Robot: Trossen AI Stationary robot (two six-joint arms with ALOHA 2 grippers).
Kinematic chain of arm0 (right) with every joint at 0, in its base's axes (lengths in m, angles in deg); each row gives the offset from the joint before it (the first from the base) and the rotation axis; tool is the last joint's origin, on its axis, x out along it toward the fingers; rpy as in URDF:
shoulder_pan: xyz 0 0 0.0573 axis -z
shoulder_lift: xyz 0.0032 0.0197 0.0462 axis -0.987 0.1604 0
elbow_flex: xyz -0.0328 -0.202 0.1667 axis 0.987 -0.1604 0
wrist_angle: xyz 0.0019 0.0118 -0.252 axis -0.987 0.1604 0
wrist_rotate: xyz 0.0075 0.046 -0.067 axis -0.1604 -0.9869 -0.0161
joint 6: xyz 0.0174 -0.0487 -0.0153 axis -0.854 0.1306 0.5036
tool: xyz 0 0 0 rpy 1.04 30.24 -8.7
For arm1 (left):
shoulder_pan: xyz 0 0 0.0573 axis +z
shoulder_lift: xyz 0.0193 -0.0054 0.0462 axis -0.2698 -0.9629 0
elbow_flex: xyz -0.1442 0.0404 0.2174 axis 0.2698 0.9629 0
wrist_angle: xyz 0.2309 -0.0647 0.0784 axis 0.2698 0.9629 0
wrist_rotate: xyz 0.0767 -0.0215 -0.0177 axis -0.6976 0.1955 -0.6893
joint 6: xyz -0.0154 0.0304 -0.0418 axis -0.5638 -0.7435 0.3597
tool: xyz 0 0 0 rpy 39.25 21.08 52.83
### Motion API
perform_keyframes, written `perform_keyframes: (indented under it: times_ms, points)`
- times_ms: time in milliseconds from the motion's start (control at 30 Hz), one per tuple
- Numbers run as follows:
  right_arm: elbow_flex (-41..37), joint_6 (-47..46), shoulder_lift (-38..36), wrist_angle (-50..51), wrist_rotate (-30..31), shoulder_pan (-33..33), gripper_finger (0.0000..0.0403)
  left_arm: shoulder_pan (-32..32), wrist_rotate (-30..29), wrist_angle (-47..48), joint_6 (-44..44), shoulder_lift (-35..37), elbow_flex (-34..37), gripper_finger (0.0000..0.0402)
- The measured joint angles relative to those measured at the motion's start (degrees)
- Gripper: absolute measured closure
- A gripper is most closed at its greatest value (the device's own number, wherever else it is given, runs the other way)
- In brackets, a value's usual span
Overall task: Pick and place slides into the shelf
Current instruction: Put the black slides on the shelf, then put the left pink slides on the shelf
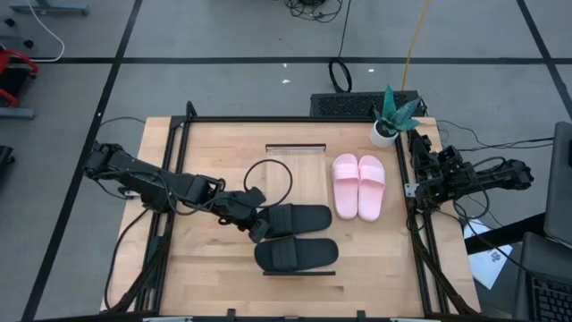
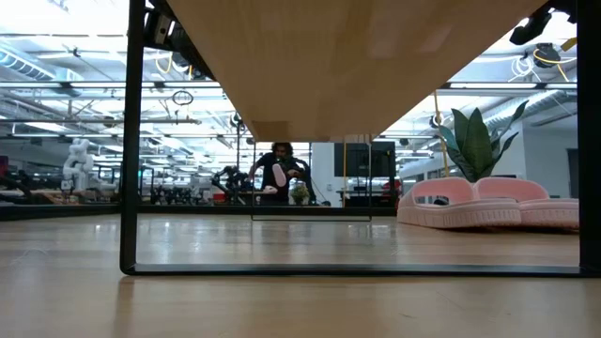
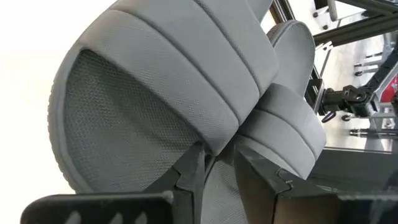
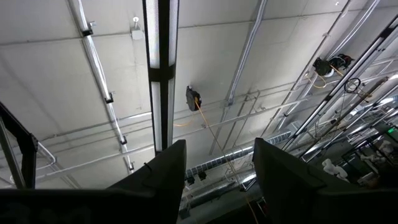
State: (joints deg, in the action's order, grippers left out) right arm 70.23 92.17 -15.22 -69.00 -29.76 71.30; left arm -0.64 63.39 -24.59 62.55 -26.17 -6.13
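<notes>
- worktop [image 1: 214,268] of pale wood, grey floor around it.
- left end effector [image 1: 259,225] clenched on black slides [image 1: 299,218].
- pink slides [image 1: 358,185] near plant [image 1: 393,114].
- right end effector [image 4: 214,168] released, facing ceiling.

Grey floor [image 1: 223,31] with dark lines, potted plant [image 1: 391,116], seated person [image 2: 280,169] in a bright, glassy hall

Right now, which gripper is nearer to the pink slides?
Left. The left gripper is at the black slides, just beside the pink slides. The right gripper is parked at the table's right edge, pointing up.
</notes>
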Motion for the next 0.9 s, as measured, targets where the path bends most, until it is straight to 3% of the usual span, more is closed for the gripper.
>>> perform_keyframes:
  times_ms: [400,633,900]
  points:
    - [0.00,0.00,0.00,0.00,0.00,0.02,0.0225,0.00,0.00,0.61,0.26,0.31,0.00,0.0318]
    - [0.00,0.00,0.01,0.00,-0.01,0.02,0.0225,-0.02,-0.81,3.00,1.05,5.73,0.00,0.0318]
    - [0.81,1.24,-0.16,9.08,-4.00,-0.02,0.0225,-2.60,-10.13,9.78,2.08,16.22,-0.04,0.0318]
